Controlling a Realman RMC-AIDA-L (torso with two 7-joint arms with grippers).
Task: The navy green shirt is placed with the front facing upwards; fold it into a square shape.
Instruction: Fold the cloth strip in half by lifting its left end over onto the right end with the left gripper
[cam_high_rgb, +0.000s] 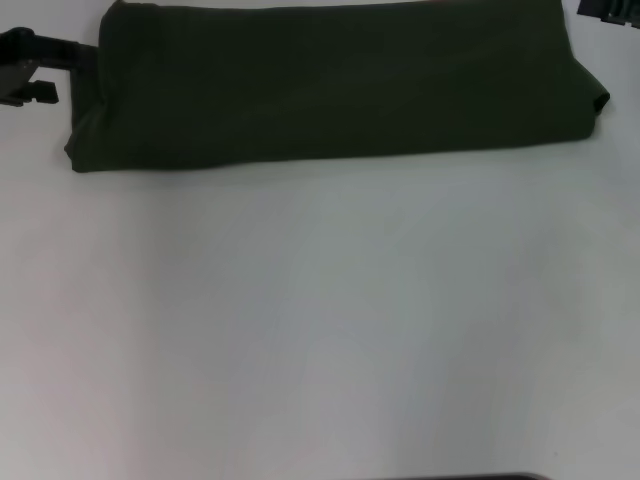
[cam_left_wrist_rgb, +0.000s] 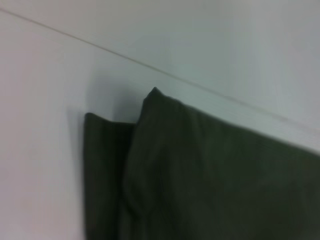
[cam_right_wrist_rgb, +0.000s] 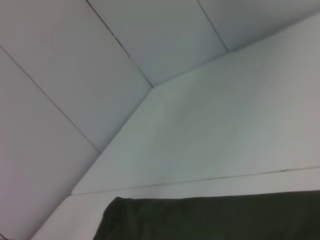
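Where the white worktop (cam_high_rgb: 320, 320) runs back to its far edge, the left claw (cam_high_rgb: 30, 70) sits at the left border of the head view, a dark arm piece reaching in to meet the left end of the navy green shirt (cam_high_rgb: 330, 85); it looks to be touching the cloth there, and the claw is open. The shirt lies as a long, narrow band across the far part of the worktop, folded over on itself lengthwise, with only plain green cloth showing on top. From the left wrist view the same end of the shirt (cam_left_wrist_rgb: 200, 180) shows two layers, an upper fold with a pointed corner lying over a lower flap that sticks out beside it, flat on the white surface. Moving right, the band stays fairly even until its right end, which is rounded and a little bunched. In the right wrist view a corner of the shirt (cam_right_wrist_rgb: 210, 220) lies near the worktop's back edge, under pale wall panels (cam_right_wrist_rgb: 100, 75). At the top right corner the right claw (cam_high_rgb: 610, 10) just peeks in, apart from the cloth, and I cannot tell how it stands.
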